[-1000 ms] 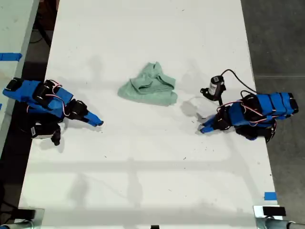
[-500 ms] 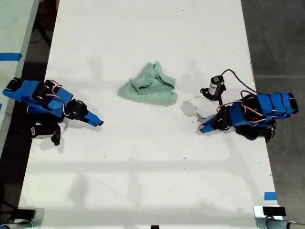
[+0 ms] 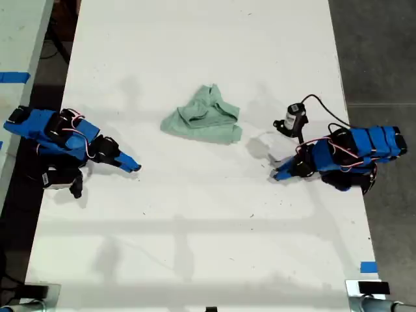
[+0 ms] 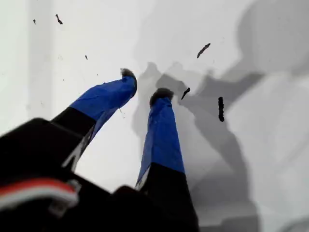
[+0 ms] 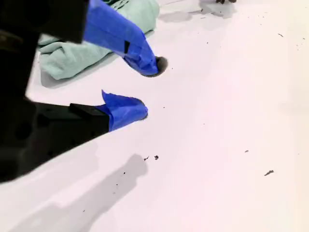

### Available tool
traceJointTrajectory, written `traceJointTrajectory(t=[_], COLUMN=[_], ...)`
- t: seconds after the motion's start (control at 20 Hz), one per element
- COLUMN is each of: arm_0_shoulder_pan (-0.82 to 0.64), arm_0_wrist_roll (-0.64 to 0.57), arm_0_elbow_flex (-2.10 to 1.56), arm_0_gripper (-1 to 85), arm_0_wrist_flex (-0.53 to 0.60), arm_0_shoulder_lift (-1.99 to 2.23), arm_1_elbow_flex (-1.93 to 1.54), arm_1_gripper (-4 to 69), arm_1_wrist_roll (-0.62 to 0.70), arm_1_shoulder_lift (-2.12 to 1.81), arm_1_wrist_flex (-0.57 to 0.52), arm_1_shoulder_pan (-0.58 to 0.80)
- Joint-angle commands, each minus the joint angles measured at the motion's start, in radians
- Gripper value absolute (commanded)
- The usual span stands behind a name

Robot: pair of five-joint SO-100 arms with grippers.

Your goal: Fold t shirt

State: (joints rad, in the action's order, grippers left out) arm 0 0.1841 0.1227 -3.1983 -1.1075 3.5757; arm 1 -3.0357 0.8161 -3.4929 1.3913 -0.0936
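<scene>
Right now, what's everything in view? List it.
table: 1, white, fills the exterior view
t shirt: 1, pale mint green, bunched, mid-table between the arms
small device: 1, black, cabled, near the arm at the exterior view's right
tape pieces: 2, blue, near the exterior view's left and right edges
arms: 2, blue and black, one at each side of the exterior view
my first gripper: open, empty, over bare table
my second gripper: open, empty, short of the t shirt
</scene>
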Motion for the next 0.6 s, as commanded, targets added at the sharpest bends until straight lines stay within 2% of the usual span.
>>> traceJointTrajectory(t=[0.0, 0.55], arm_0_shoulder_pan=[0.008, 0.008], arm_0_wrist_roll=[-0.005, -0.005], arm_0_elbow_flex=[-0.009, -0.009], arm_0_gripper=[11.0, 11.0], arm_0_wrist_flex=[0.005, 0.005], arm_0_shoulder_lift=[0.006, 0.006], arm_1_elbow_flex=[-0.058, -0.058], arm_1_gripper=[9.1, 8.3], arm_1_wrist_roll=[0.015, 0.015], arm_1_shoulder_lift=[-0.008, -0.008], arm_1_wrist_flex=[-0.025, -0.025], arm_1_shoulder_pan=[0.005, 0.005])
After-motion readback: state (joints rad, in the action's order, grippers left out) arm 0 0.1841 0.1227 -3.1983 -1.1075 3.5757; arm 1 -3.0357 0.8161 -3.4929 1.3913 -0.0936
